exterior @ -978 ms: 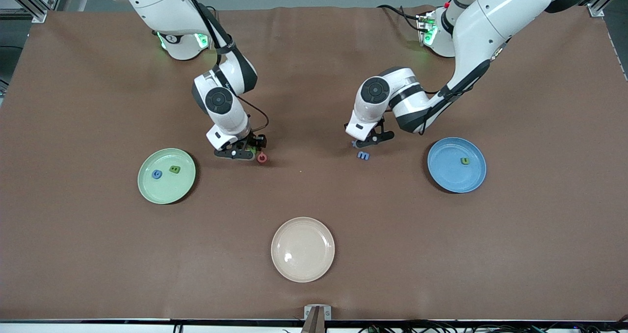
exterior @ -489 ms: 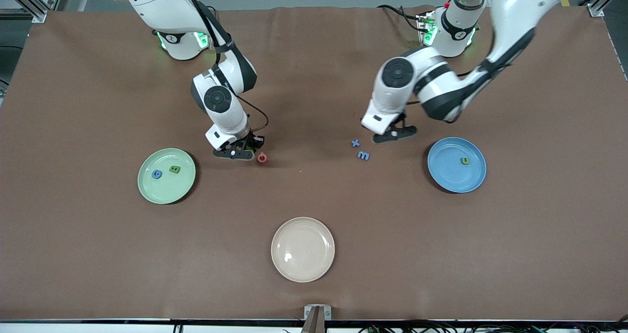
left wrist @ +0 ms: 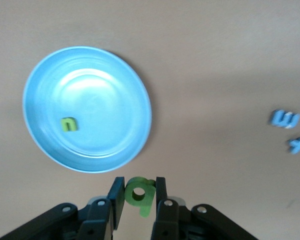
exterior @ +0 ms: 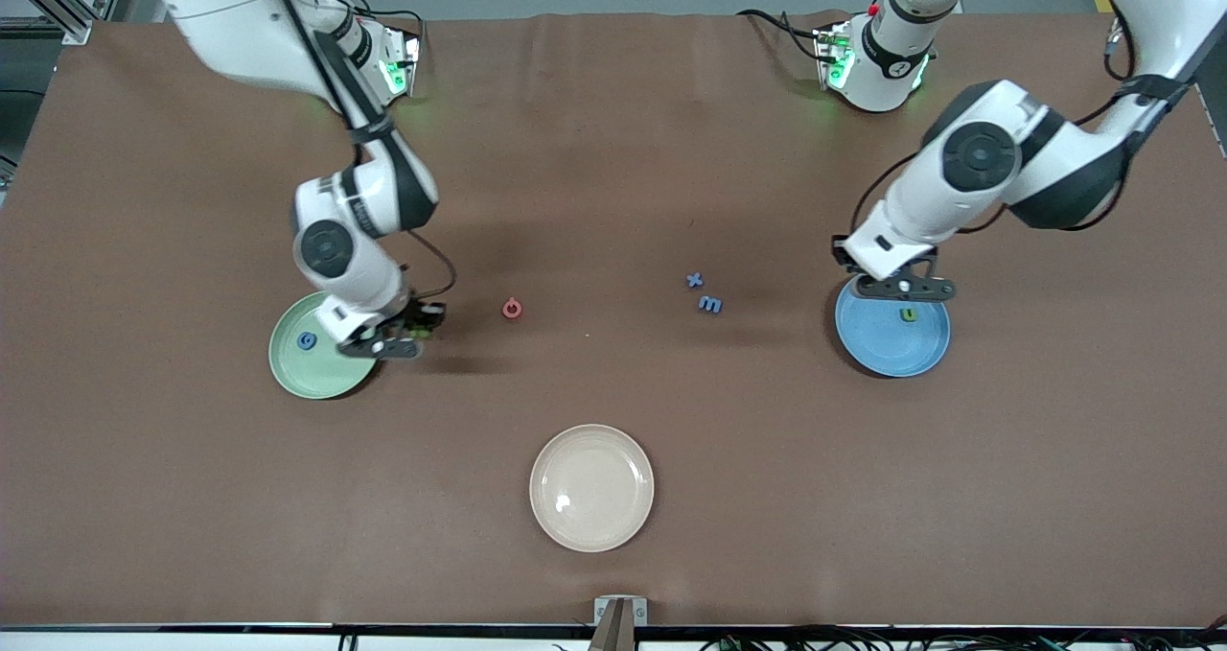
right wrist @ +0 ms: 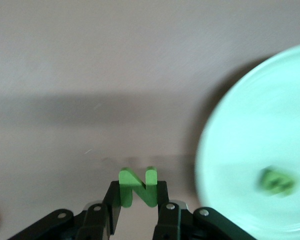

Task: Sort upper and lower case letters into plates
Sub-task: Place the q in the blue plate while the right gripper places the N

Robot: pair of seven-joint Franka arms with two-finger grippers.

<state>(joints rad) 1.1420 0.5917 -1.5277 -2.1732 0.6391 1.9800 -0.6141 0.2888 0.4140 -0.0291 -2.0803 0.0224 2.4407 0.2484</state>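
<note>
My left gripper (left wrist: 138, 194) is shut on a green lowercase q (left wrist: 140, 192) and hangs over the rim of the bright blue plate (exterior: 887, 352), where a small green letter (exterior: 907, 314) lies. My right gripper (right wrist: 137, 194) is shut on a green capital N (right wrist: 137, 187) and is over the edge of the mint green plate (exterior: 297, 375). That plate holds a blue letter (exterior: 307, 341) and a green letter (right wrist: 279, 181), the latter hidden under the gripper in the front view. A red letter (exterior: 513, 308), a blue x (exterior: 694, 280) and a blue m (exterior: 710, 303) lie on the table between the plates.
A cream-beige plate (exterior: 591, 487) with nothing in it sits nearer to the front camera, midway along the brown table. The arms' bases stand at the table's back edge.
Both arms swung out from the table's middle to the plates. The right gripper shut on the N beside the red letter and carried it off. The left gripper carried the q, uncovering the blue x.
</note>
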